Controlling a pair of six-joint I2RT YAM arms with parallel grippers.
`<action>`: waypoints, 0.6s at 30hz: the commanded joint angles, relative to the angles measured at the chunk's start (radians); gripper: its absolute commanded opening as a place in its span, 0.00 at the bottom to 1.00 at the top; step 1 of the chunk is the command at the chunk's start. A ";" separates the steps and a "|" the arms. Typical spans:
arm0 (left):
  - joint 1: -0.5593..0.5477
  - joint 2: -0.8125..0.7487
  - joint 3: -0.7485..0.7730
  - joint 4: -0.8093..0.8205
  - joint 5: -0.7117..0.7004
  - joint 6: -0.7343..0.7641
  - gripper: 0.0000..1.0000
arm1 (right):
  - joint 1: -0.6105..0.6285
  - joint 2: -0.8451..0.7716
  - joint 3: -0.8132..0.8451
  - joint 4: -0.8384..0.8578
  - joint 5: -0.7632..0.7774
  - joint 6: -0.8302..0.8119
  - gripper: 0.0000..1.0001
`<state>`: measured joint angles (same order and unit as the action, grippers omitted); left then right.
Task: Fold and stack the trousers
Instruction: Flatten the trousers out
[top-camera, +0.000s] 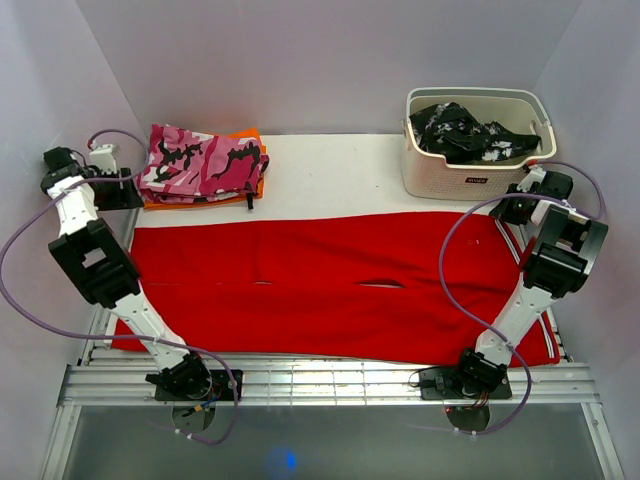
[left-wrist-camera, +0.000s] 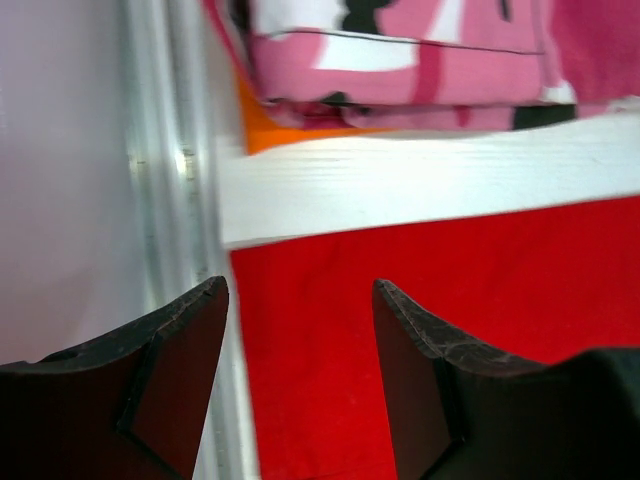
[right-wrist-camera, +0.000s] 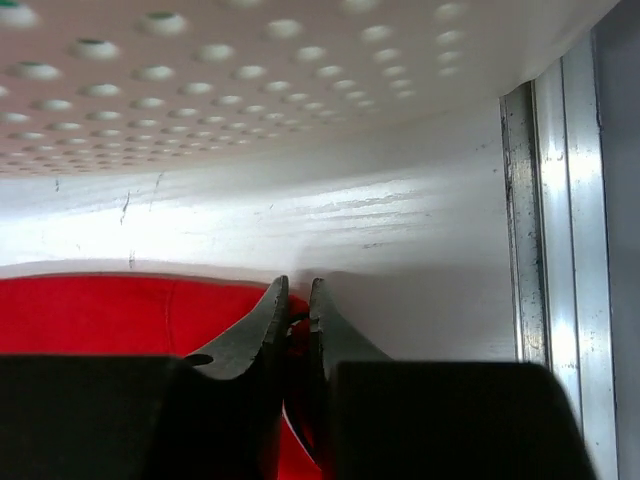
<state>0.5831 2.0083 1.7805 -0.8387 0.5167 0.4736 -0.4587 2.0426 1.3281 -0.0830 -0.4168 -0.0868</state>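
The red trousers (top-camera: 330, 285) lie spread flat across the white table, with thin white stripes at their right end. My left gripper (top-camera: 118, 192) hovers open over their far-left corner; in the left wrist view its fingers (left-wrist-camera: 300, 285) straddle the trousers' (left-wrist-camera: 450, 290) left edge, with nothing between them. My right gripper (top-camera: 520, 205) is at the far-right corner, beside the basket. In the right wrist view its jaws (right-wrist-camera: 298, 285) are shut on a pinch of red trousers cloth (right-wrist-camera: 100, 315).
A folded pink camouflage garment (top-camera: 200, 160) (left-wrist-camera: 400, 60) on an orange one (top-camera: 255, 190) lies at the back left, close ahead of the left gripper. A white perforated basket (top-camera: 470, 170) holding black-and-white clothing (top-camera: 470, 135) stands back right, just beyond the right gripper (right-wrist-camera: 200, 80). Metal rails border the table.
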 joint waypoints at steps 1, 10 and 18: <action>0.037 0.038 0.092 -0.008 -0.017 -0.007 0.70 | -0.006 -0.100 0.011 -0.052 -0.079 -0.001 0.08; 0.084 0.234 0.328 -0.048 -0.041 0.066 0.73 | -0.012 -0.301 -0.081 -0.054 -0.160 -0.060 0.08; 0.080 0.339 0.462 -0.224 0.202 0.378 0.69 | -0.011 -0.300 -0.021 -0.178 -0.211 -0.178 0.08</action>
<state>0.6476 2.3363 2.2093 -0.9367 0.5533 0.6662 -0.4671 1.7439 1.2537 -0.1982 -0.5743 -0.1955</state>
